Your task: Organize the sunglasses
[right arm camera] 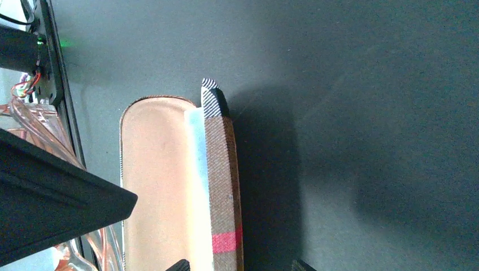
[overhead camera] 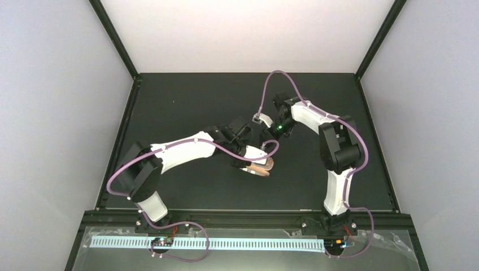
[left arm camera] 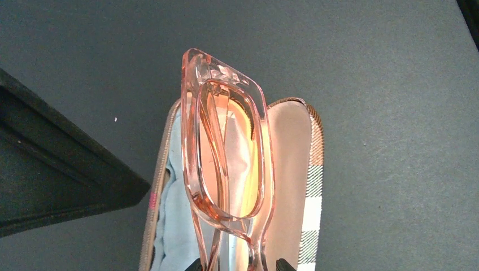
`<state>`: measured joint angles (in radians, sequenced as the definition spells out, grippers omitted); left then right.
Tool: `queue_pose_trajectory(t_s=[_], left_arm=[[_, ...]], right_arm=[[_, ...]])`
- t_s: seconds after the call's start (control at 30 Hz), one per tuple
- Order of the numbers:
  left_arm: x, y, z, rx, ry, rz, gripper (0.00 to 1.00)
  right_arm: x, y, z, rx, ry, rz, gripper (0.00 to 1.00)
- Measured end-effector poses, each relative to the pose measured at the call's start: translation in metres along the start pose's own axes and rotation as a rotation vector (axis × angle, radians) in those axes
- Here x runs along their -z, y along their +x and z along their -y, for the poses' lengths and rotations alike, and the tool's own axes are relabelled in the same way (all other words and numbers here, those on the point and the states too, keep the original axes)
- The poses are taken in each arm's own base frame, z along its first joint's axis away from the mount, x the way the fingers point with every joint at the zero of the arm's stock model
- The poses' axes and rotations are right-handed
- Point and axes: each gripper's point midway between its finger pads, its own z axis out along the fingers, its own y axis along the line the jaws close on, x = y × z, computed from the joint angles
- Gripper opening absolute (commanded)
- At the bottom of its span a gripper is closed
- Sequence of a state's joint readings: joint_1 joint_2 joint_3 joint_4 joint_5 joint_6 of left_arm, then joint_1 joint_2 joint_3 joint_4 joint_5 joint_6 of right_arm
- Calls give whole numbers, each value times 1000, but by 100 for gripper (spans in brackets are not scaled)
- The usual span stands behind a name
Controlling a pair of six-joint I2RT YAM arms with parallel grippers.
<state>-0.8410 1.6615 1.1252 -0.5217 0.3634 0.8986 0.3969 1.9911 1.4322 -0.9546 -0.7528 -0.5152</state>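
Observation:
The sunglasses (left arm camera: pixel 226 158), folded, with a translucent reddish frame, stick out from my left gripper (left arm camera: pixel 237 265), which is shut on them near the bridge. They hang just above the open brown striped case (left arm camera: pixel 288 169), which has a light-blue cloth (left arm camera: pixel 172 226) lying in it. In the right wrist view the case's pale lining (right arm camera: pixel 158 180) faces up and its checked wall (right arm camera: pixel 226 186) stands upright between the fingers of my right gripper (right arm camera: pixel 240 265). Those jaws stand apart with gaps on both sides of the wall. In the top view both grippers meet mid-table, left gripper (overhead camera: pixel 255 165) and right gripper (overhead camera: pixel 266 127).
The dark mat (overhead camera: pixel 186 107) covers the table, with black rails at its edges (overhead camera: pixel 121 130). The right gripper's black body (left arm camera: pixel 56 169) sits close behind the case. The left gripper's black body (right arm camera: pixel 51 203) fills the lower left of the right wrist view.

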Motion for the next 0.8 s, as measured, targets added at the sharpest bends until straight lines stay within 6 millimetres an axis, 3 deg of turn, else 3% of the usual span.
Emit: queue_pose_trajectory(t_s=[0.37, 0.8], left_arm=[[-6, 8, -14, 6, 44, -9, 29], [-19, 17, -11, 12, 113, -27, 30]], right_arm=[[34, 5, 3, -19, 57, 67, 49], [37, 11, 6, -46, 66, 75, 49]])
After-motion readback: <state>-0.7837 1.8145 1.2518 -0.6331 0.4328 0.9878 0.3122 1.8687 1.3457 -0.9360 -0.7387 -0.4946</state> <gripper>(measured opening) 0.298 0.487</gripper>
